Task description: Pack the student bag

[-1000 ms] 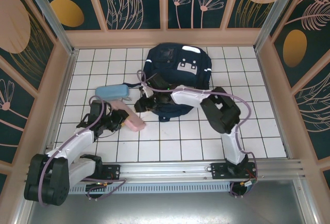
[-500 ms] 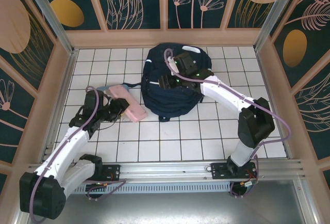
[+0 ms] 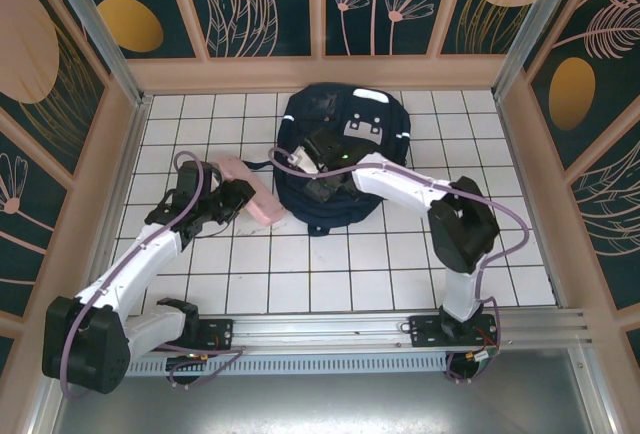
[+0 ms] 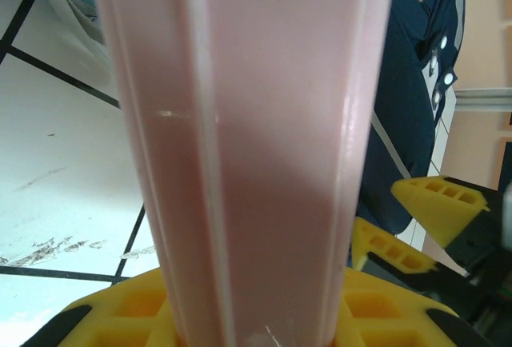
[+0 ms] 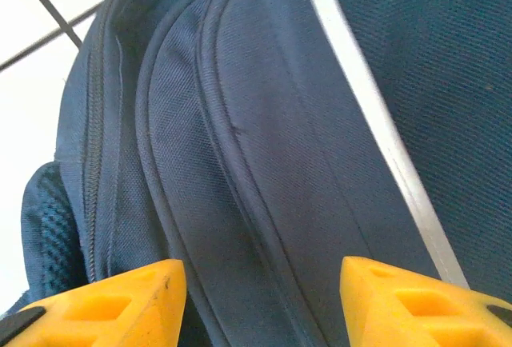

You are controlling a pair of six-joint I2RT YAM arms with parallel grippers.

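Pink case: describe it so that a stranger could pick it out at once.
On the white tiled table, find the navy bag at the far middle. Just left of it, the left tool holds the pink case slantwise. It is the one pale pink, long, boxy thing among navy fabric and white tiles.

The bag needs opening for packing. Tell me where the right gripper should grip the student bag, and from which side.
Probably the raised piped fold beside the zipper, pinched from above. The student bag lies flat on the table, so its broad panels give nothing to pinch; that ridge stands proud, running between the fingers of the open right gripper.
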